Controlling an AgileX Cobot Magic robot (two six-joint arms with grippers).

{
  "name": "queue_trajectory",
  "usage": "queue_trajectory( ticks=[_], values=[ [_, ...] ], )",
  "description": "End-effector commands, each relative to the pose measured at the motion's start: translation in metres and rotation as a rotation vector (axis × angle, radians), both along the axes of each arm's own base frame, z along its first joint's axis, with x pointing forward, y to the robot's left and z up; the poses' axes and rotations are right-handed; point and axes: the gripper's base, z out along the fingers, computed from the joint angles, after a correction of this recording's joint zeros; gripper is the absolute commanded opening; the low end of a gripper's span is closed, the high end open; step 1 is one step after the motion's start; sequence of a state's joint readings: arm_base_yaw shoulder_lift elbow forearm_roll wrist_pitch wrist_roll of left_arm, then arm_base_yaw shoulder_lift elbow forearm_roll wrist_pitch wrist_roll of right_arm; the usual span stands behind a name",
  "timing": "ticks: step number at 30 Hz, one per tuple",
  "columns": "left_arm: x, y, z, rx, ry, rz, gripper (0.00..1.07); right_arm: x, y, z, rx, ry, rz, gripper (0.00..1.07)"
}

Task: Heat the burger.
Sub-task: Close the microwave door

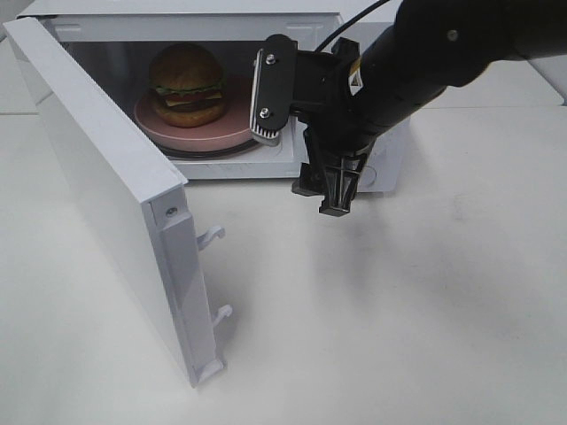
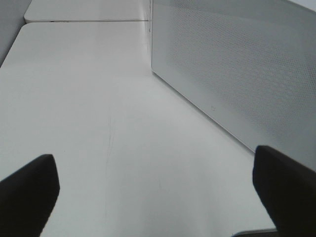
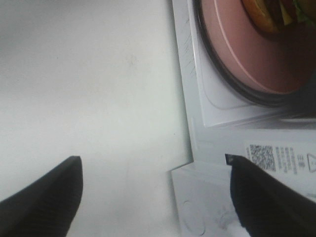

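1. While the burger (image 1: 186,84) sits inside the microwave (image 1: 204,9), its door (image 1: 97,177) stands open.
2. Right gripper (image 1: 322,197), jaws apart, empty, at the opening: closing door may strike it.
3. Left gripper (image 2: 153,173) wide, empty.

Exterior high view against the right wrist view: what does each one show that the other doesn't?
Only the high view shows the open door of the microwave, the whole burger and the arm carrying the right hand. Only the wrist view shows a QR-code label on the microwave's front, and that the hand's dark fingertips stand apart with nothing between them. Both show the pink plate under the burger inside the microwave, and the white table.
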State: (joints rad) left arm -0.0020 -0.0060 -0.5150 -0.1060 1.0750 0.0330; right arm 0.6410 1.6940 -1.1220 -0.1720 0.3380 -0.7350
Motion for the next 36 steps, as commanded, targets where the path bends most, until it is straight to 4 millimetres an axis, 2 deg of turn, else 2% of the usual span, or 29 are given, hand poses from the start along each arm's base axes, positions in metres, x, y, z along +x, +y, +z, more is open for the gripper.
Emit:
queue_trajectory(
  ticks=[1,14,15,23,25,36],
  values=[
    [-0.002,-0.001,0.001,-0.008,-0.026,-0.007,1.0,-0.014,-0.012,0.004,0.053,0.055,-0.113,0.8],
    [-0.002,-0.001,0.001,-0.008,-0.026,-0.007,1.0,-0.063,-0.049,0.011,0.12,0.234,-0.392,0.79],
    [-0.002,-0.001,0.001,-0.008,-0.026,-0.007,1.0,-0.072,-0.056,0.013,0.134,0.262,-0.443,0.78],
    [-0.002,-0.001,0.001,-0.008,-0.026,-0.007,1.0,-0.096,-0.075,0.022,0.166,0.332,-0.613,0.77],
    [-0.002,-0.001,0.001,-0.008,-0.026,-0.007,1.0,-0.108,-0.085,0.027,0.194,0.348,-0.683,0.76],
    [-0.002,-0.001,0.001,-0.008,-0.026,-0.007,1.0,-0.148,-0.116,0.045,0.209,0.371,-0.78,0.76]
  ],
)
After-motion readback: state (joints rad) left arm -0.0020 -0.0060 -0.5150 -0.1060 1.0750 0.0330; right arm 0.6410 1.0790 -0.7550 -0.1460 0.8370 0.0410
